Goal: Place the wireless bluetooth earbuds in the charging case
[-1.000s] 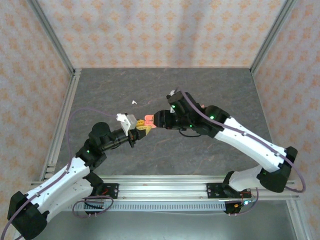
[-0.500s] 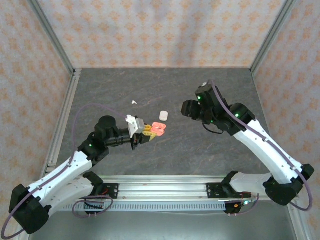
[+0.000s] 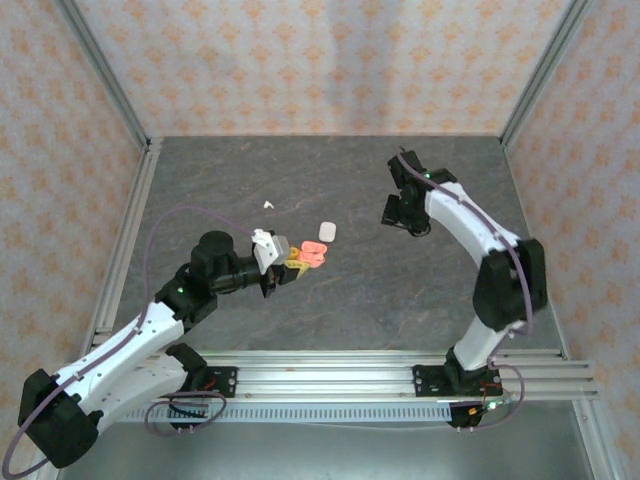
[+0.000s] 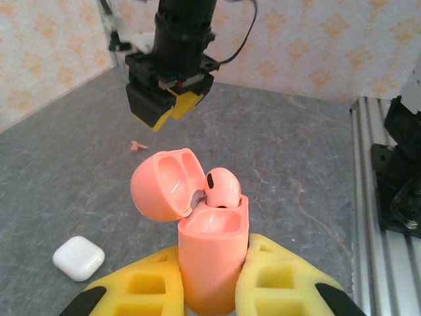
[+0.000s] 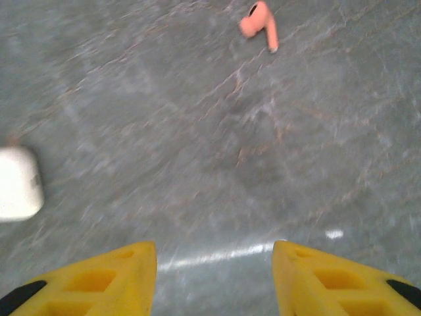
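Note:
My left gripper (image 4: 214, 266) is shut on a coral-pink charging case (image 4: 212, 253), held upright above the table with its lid (image 4: 163, 184) swung open. One coral earbud (image 4: 222, 187) sits in the case's right slot; the left slot is empty. From above, the case (image 3: 312, 254) sits at the left gripper's (image 3: 297, 262) tips. My right gripper (image 3: 398, 212) hovers open and empty over the table, well right of the case. Ahead of its yellow fingers (image 5: 99, 280) lies a loose coral earbud (image 5: 260, 23). A small white earbud (image 3: 267, 204) lies on the far-left table.
A closed white charging case (image 3: 327, 231) rests on the grey table just beyond the coral case, also seen as the white case (image 5: 18, 183) left of the right gripper. The metal frame rail (image 4: 378, 197) runs along the near edge.
The right gripper has pulled away from the coral case and swung to the far right, now pointing down at the table. The left gripper with the case has shifted slightly right.

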Robot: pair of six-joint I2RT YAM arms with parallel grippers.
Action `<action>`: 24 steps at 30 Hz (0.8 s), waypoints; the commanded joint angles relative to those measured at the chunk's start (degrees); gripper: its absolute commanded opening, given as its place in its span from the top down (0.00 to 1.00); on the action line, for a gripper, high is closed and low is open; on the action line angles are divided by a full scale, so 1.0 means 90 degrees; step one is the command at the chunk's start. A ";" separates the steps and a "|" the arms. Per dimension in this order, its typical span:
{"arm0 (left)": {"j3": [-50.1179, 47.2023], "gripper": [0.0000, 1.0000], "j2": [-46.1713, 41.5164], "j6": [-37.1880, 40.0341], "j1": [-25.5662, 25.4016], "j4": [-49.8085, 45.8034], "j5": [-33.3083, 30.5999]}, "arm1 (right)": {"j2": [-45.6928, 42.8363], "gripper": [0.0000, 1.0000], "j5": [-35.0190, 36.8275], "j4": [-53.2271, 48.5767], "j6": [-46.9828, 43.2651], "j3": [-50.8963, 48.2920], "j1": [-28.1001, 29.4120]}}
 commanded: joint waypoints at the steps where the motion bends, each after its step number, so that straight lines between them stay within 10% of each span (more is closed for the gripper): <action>1: -0.0090 1.00 -0.0037 -0.0014 -0.0047 0.0443 -0.0549 | 0.0660 0.51 0.0162 -0.0263 -0.0394 0.0771 -0.0354; 14: 0.0184 1.00 0.0344 -0.0123 -0.0049 0.0652 -0.0915 | 0.3255 0.53 -0.0119 -0.0517 -0.0706 0.3173 -0.1086; 24: 0.0384 1.00 0.0623 -0.0076 -0.0057 0.0596 -0.0857 | 0.3685 0.58 -0.0376 -0.0406 -0.0858 0.3049 -0.1140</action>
